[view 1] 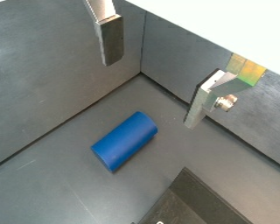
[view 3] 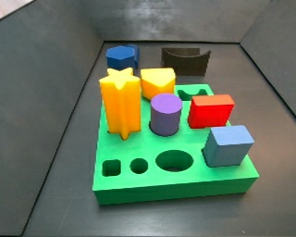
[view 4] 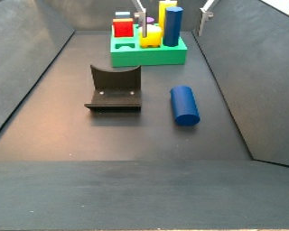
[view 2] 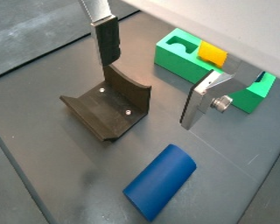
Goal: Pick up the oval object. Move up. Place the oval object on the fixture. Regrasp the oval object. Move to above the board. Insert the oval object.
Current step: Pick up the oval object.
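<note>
The oval object (view 1: 125, 141) is a smooth deep blue peg lying on its side on the dark floor; it also shows in a wrist view (view 2: 160, 180) and in a side view (view 4: 183, 104), just beside the fixture (view 4: 113, 90). My gripper (view 1: 152, 92) hangs above the floor, open and empty, its fingers well apart. In a wrist view the gripper (view 2: 150, 93) is over the floor between the fixture (view 2: 108, 107) and the green board (view 2: 184, 63). The peg lies apart from both fingers. The board (view 3: 176, 180) holds several coloured pegs.
Grey walls enclose the floor on all sides. On the board stand a yellow star (view 3: 119, 102), a purple cylinder (view 3: 165, 115), a red block (view 3: 210, 110), a light blue cube (view 3: 228, 144) and a tall dark blue piece (view 3: 122, 57). The fixture (view 3: 184, 61) stands behind the board.
</note>
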{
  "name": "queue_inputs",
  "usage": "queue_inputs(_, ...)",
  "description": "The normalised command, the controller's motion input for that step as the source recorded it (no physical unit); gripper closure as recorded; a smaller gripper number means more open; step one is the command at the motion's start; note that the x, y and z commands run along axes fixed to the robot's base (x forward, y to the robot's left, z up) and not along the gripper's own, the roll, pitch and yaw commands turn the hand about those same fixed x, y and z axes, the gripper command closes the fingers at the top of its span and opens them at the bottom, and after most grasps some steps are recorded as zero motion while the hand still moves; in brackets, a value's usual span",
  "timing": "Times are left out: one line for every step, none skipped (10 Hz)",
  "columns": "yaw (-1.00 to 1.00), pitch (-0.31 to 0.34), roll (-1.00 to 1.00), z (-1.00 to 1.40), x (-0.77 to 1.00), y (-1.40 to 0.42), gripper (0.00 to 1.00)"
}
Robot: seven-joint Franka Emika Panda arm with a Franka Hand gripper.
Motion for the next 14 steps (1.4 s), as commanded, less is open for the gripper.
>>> queue_inputs(0.00,0.000,0.00,0.00,-0.02,0.00,0.00)
queue_inputs(0.00,-0.013,0.08,-0.23,0.00,0.00,0.00)
queue_inputs(0.00,-0.117,0.26,-0.80,-0.20,-0.19,0.00)
queue_inputs(0.00,-0.123,0.19,-0.91,-0.23,-0.35,0.00)
queue_inputs(0.00,-0.131,0.18,-0.92,-0.15,-0.31,0.00)
queue_inputs(0.00,-0.121,0.17,-0.95,-0.10,-0.27,0.00)
queue_inputs(0.00,-0.106,0.10,-1.00,0.00,-0.11,0.00)
queue_inputs(0.03,-0.107,0.09,-1.00,-0.03,-0.03,0.00)
queue_inputs(0.10,-0.127,0.06,-1.00,-0.05,0.00,0.00)
queue_inputs(0.07,-0.126,0.05,-1.00,-0.06,0.00,0.00)
queue_inputs(0.02,-0.117,0.03,-1.00,-0.17,0.00,0.00)
queue_inputs(0.04,-0.117,0.05,-1.00,-0.30,0.00,0.00)
queue_inputs(0.11,-0.124,0.05,-1.00,-0.31,0.02,0.00)
queue_inputs(0.16,-0.141,0.06,-1.00,-0.32,0.08,0.00)
